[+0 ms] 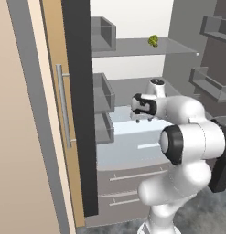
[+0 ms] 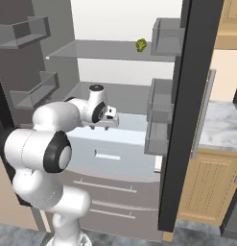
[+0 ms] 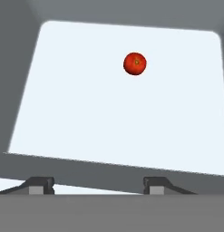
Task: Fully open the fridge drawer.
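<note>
The fridge drawer (image 1: 126, 144) is a wide pale-blue translucent box standing pulled out from the fridge's lower part, with a small light bar handle (image 1: 148, 146) on its front. From the right side the drawer (image 2: 121, 143) and its handle (image 2: 107, 156) show the same. My gripper (image 1: 139, 120) hangs just above the drawer, pointing down into it, and also appears as gripper (image 2: 104, 126). In the hand view the gripper (image 3: 99, 185) is open, holding nothing. Below it lie the drawer's pale floor (image 3: 86, 113) and a red tomato (image 3: 134, 63).
A green vegetable (image 1: 153, 40) sits on the upper glass shelf. Grey door bins (image 1: 103, 93) line the open left door, and more bins (image 2: 161, 101) line the right door. Grey-brown drawer fronts (image 2: 105, 188) with thin handles lie below the drawer. A wooden cabinet (image 2: 208, 190) stands right.
</note>
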